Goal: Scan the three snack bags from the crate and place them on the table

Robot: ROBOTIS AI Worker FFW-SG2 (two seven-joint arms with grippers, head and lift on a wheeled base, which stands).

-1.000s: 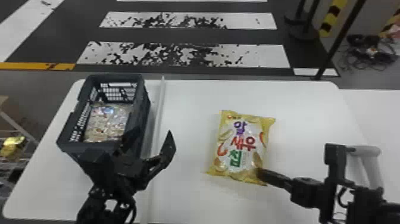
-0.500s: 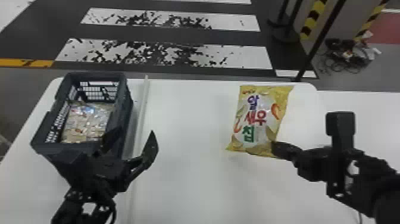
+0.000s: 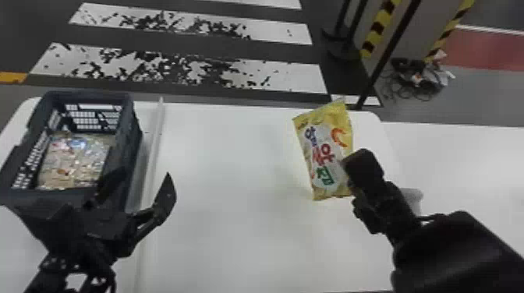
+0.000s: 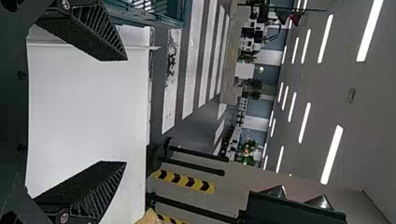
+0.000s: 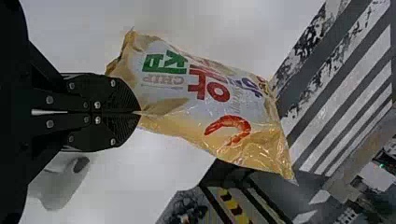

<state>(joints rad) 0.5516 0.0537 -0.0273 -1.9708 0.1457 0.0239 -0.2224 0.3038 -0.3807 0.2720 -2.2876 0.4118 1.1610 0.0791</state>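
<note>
Held up over the right part of the white table point(image 3: 234, 175), as the head view has it: 1 snack bag point(image 3: 327, 150), yellow and white, at the right gripper point(image 3: 350, 165). Right gripper: 2 fingers, closed, gripping the bag by its side edge near the end with the green lettering. The right wrist view has the pinch close up, 1 large red prawn printed on the bag's front, film creased around the fingertips. Bag is tilted.

Left gripper point(image 3: 144, 177): 2 fingers, wide open, nothing between them, just beside the crate and partly in front of it. Left wrist view: both fingers well apart, table between.

Crate count: 1, dark, open-topped, slotted walls point(image 3: 134, 140), at the table's left part. Inside: packaged contents point(image 3: 74, 159), clear and shiny over tan, low in the crate; cannot tell how many packs.

Also on the table: 1 long pale strip point(image 3: 154, 150) between crate and bag, nearer the crate; 1 grey-white object point(image 5: 58, 182) with 1 dark oval spot, near the right gripper, partly hidden behind it in the head view.

Floor beyond: white crossing stripes point(image 3: 187, 70), 2 yellow-and-black striped bands point(image 3: 378, 33), 1 heap of cables point(image 3: 419, 82) past the table's far right corner.
</note>
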